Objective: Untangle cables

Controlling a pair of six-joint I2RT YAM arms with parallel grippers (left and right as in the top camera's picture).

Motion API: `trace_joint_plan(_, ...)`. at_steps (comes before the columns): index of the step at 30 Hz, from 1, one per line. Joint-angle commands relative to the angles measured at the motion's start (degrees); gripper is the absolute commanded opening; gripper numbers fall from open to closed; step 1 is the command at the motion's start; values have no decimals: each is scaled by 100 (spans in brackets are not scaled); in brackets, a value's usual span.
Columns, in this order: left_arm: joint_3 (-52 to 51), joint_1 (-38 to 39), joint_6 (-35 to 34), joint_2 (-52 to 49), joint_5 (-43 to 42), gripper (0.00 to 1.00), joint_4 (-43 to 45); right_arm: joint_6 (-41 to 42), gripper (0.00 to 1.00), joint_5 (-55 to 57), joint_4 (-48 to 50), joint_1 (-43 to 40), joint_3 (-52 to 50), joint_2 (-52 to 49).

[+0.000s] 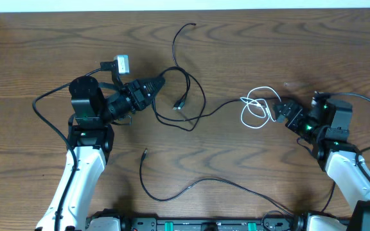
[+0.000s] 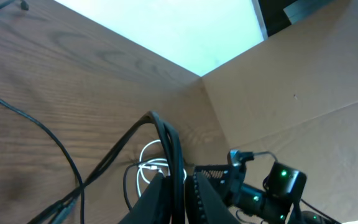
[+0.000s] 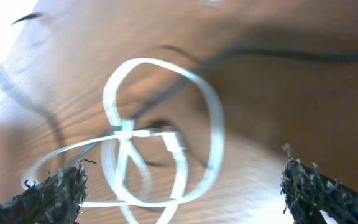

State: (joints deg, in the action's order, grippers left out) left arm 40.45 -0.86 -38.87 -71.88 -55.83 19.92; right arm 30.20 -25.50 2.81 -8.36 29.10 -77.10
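Dark fingers (image 2: 155,200) of the left gripper (image 2: 178,179) fill the near edge of the left wrist view, drawn almost together and pinching a black cable (image 2: 166,132) that rises from between them in a tight arch. From overhead this grip sits at the left rim of a loose loop of that cable at the middle of the table (image 1: 313,45). One tail runs to the far side, and a small plug (image 1: 180,104) lies inside the loop. Holding strands together at the rim probably lets the loop be drawn leftward, away from the other cords. A thin strand leads right from the loop to the white cable (image 1: 254,110), which lies coiled on itself in several overlapping rings. The right gripper (image 1: 279,113) hangs just right of this coil with its jaws spread wide and nothing between them. In the right wrist view the coil lies beyond the gap, a stance that suits closing on a white ring next. A dark strand crosses the coil there, but blur hides whether it passes over or under. A second black cable (image 1: 172,191) curves along the near side, well apart from the rest, and appears already free.
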Motion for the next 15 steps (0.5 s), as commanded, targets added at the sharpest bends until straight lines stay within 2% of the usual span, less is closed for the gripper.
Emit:
trace_joint_plan(1, 66, -13, 74, 79, -94, 25, 20, -660, 99, -1349, 302, 22, -2, 24)
trace_joint_plan(2, 66, -13, 76, 79, -94, 33, 20, -723, 99, -1473, 389, 63, -2, 24)
trace_joint_plan(3, 66, -13, 210, 79, -94, 49, 20, -758, 99, -1478, 407, 127, -2, 24)
trace_joint_plan(4, 66, -13, 332, 79, -92, 59, 20, -776, 100, -1475, 407, 170, -2, 24)
trace_joint_plan(5, 66, -13, 470, 79, -92, 64, 11, -822, 99, -1475, 407, 208, -2, 24)
trace_joint_plan(11, 66, -11, 745, 76, -4, 68, -212, -957, 99, -1499, 407, 247, -2, 24)
trace_joint_plan(15, 66, -7, 894, 76, 299, 68, -745, -1316, 99, -1674, 396, 247, -2, 22)
